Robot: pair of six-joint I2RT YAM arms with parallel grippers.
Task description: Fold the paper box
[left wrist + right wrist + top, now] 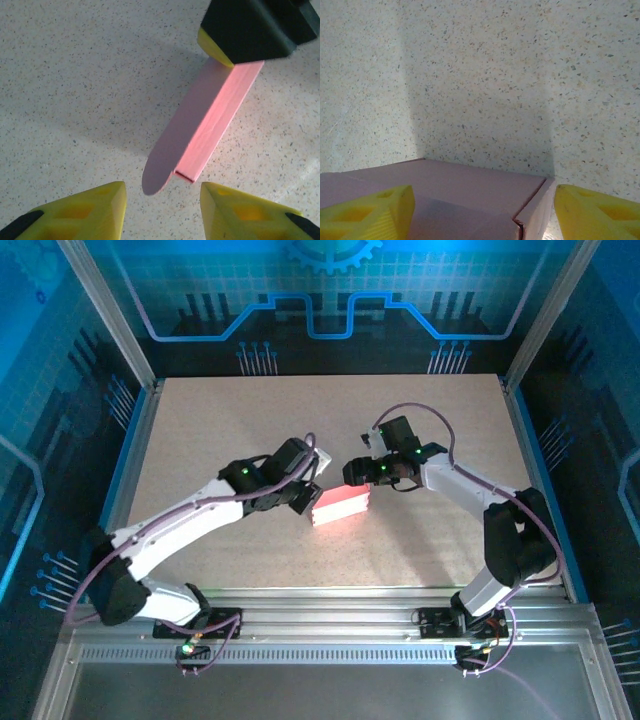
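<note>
The pink paper box (341, 507) lies mid-desk (250, 420). The left pincer (304, 502) is at its 9 o'clock, fingers apart, flanking the rounded flap tip. The right pincer (357, 478) is at 1 o'clock, apart, straddling a corner.

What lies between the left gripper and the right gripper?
The pink paper box lies on the table between the left gripper and right gripper, seen in the top view.
</note>
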